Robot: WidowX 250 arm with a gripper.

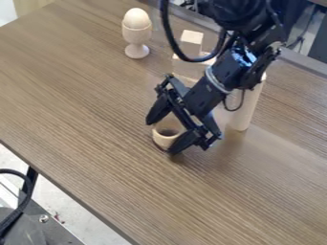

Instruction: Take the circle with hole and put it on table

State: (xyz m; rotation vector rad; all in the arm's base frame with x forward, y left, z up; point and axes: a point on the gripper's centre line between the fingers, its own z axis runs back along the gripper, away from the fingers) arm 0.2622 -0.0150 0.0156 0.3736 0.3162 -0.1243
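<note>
The black gripper point(161, 137) is at the middle of the camera view, low over the table point(83, 119), with its fingers apart on either side of the circle with hole point(165, 142). This is a pale wooden round piece, its dark opening turned up toward the camera. One finger is at its upper left and the other at its lower right, and the gripper is partly open around it. Part of the piece is hidden behind the lower right finger. Whether its underside touches the table cannot be told.
A wooden egg cup point(136, 50) holding an egg point(136, 18) stands at the back left. Wooden blocks point(191, 42) are behind the gripper, partly hidden by the arm. A tall wooden cylinder point(248, 107) stands right of the gripper. The table's near edge runs diagonally at lower left.
</note>
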